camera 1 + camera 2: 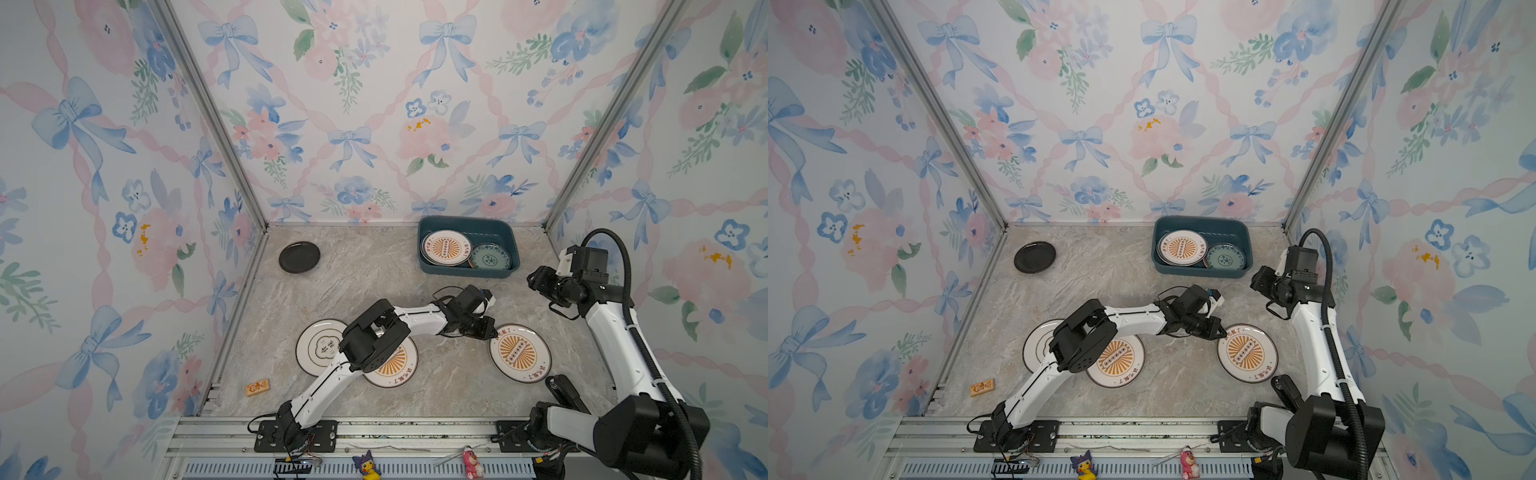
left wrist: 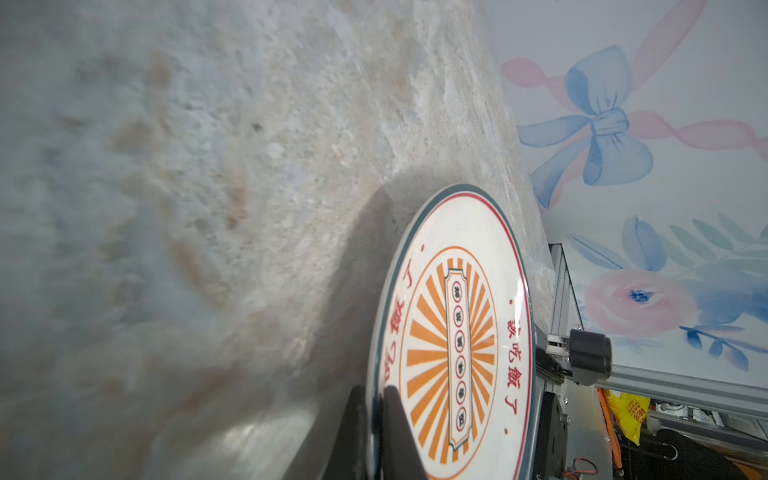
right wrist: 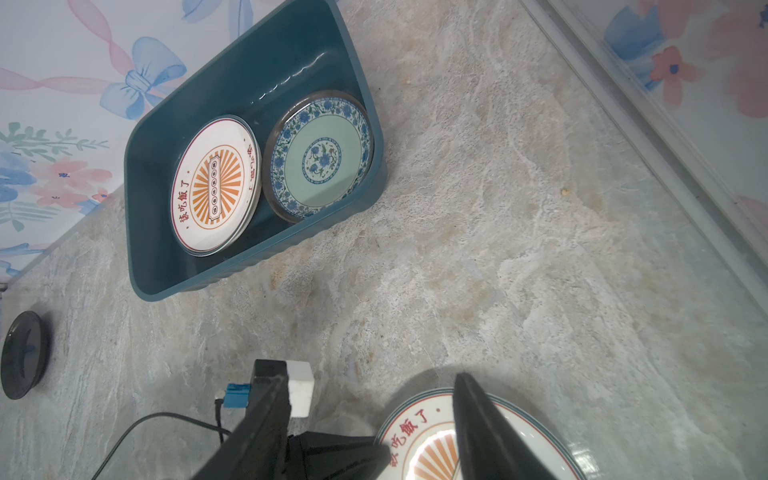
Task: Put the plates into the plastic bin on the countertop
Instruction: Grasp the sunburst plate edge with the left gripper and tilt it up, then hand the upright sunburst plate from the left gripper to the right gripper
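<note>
A: Left gripper?
B: Clamped on the upper-left rim of the near sunburst plate, lower right of centre in both top views. Lifted or flat, can't tell.
A: Right gripper?
B: Jaws apart, empty, near the plastic bin's lower-right corner.
A: Bin?
B: Upper right, against the back wall, long axis left-right. Binned sunburst plate left, teal plate right.
A: Room?
B: Bare countertop between gripped plate and bin. Black plate upper left, near the side wall.

Plates lie side by side in the bin, back right.
</note>
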Available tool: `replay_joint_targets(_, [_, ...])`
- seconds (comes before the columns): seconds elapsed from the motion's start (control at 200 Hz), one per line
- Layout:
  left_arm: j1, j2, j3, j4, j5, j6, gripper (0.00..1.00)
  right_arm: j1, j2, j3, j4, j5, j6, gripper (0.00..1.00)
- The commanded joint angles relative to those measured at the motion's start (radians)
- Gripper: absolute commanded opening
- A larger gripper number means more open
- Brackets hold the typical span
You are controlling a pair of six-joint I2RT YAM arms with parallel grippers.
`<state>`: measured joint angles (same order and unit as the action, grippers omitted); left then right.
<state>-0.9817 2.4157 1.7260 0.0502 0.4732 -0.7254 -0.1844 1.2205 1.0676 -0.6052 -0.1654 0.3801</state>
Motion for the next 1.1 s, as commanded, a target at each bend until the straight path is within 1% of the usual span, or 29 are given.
replay_joint_targets(0.0, [0.037,-0.002,-0.06,-0.124,-0.115,0.076,0.0,0.001,-0.024,-0.022,0.0,-0.014,-0.018,0.59])
replay_joint_targets(0.125, [0.064,-0.023,-0.085,-0.123,-0.117,0.086,0.0,0.005,-0.027,-0.026,0.0,-0.014,-0.022,0.59])
replay_joint_targets(0.23, [0.091,-0.058,-0.13,-0.123,-0.119,0.101,0.0,0.006,-0.035,-0.039,0.016,-0.051,-0.027,0.6])
replay_joint_targets(0.31, [0.116,-0.105,-0.184,-0.123,-0.119,0.12,0.0,0.005,-0.036,-0.054,0.029,-0.099,-0.035,0.6])
replay_joint_targets(0.43, [0.165,-0.212,-0.295,-0.122,-0.11,0.151,0.0,0.009,-0.03,-0.087,0.05,-0.183,-0.047,0.61])
replay_joint_targets(0.58, [0.247,-0.376,-0.464,-0.084,-0.06,0.168,0.0,0.022,-0.027,-0.154,0.131,-0.313,-0.022,0.66])
replay_joint_targets(0.73, [0.337,-0.532,-0.59,-0.072,-0.006,0.18,0.0,0.061,-0.006,-0.207,0.225,-0.409,0.014,0.71])
replay_joint_targets(0.825, [0.393,-0.605,-0.646,-0.055,0.047,0.179,0.0,0.101,0.01,-0.236,0.283,-0.45,0.028,0.72])
replay_joint_targets(0.9, [0.428,-0.648,-0.673,-0.05,0.077,0.179,0.0,0.134,0.031,-0.26,0.332,-0.485,0.033,0.72])
replay_joint_targets(1.015, [0.474,-0.706,-0.708,-0.033,0.115,0.17,0.0,0.191,0.074,-0.304,0.449,-0.56,0.058,0.72])
replay_joint_targets(1.095, [0.501,-0.739,-0.728,-0.011,0.144,0.157,0.0,0.233,0.111,-0.334,0.54,-0.589,0.084,0.72])
